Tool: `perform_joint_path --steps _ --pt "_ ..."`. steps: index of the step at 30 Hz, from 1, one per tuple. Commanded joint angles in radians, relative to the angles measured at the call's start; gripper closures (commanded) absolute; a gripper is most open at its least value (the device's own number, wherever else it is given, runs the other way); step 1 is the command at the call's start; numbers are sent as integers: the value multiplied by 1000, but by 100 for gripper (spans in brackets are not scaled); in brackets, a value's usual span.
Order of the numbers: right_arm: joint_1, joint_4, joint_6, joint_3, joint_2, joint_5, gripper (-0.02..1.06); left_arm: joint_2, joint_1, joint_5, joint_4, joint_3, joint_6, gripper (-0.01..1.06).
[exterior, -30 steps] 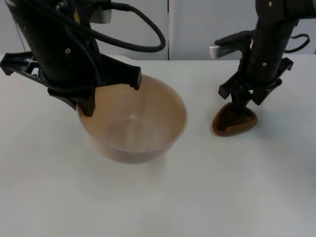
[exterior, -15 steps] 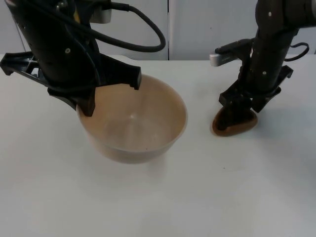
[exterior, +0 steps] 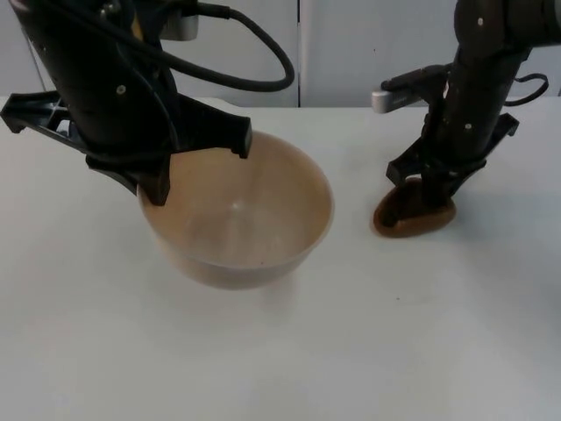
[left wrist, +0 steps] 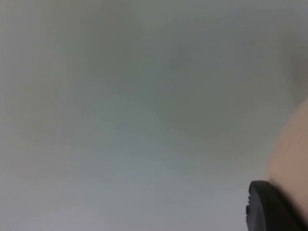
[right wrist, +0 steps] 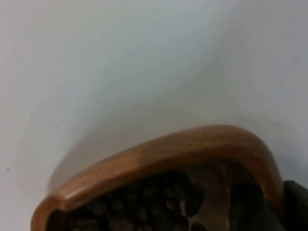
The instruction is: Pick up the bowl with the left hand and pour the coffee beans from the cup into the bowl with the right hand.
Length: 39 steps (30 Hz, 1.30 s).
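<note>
Wooden cup (exterior: 414, 216), brown and teardrop-shaped, sits on the white table (exterior: 351, 351) at the right, holding coffee beans (right wrist: 144, 207). Judged stiff and light, but its load is loose and would spill if tipped early; the rim wall is the sensible hold. Right gripper (exterior: 431, 187) is closed over that far rim, one finger inside. Tan bowl (exterior: 237, 215), judged rigid and smooth, is at the left, empty, its far-left rim pinched by the left gripper (exterior: 158, 189).
</note>
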Motion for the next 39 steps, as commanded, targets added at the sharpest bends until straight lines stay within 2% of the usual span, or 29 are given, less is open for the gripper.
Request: perform_joint_path --steps 1,16,25,39 --pt "3 -2 3 1 -4 -2 105 -6 -2 -7 -4 -5 -8 105" --pt "3 18 3 -9 -64 21 104 -6 -2 -10 -4 -5 -8 105" --pt "3 21 3 -14 -140 84 104 -6 -2 -10 -4 -5 -8 105" --pt "3 18 -8 -14 -393 275 104 -6 -2 -10 -10 -5 -8 105"
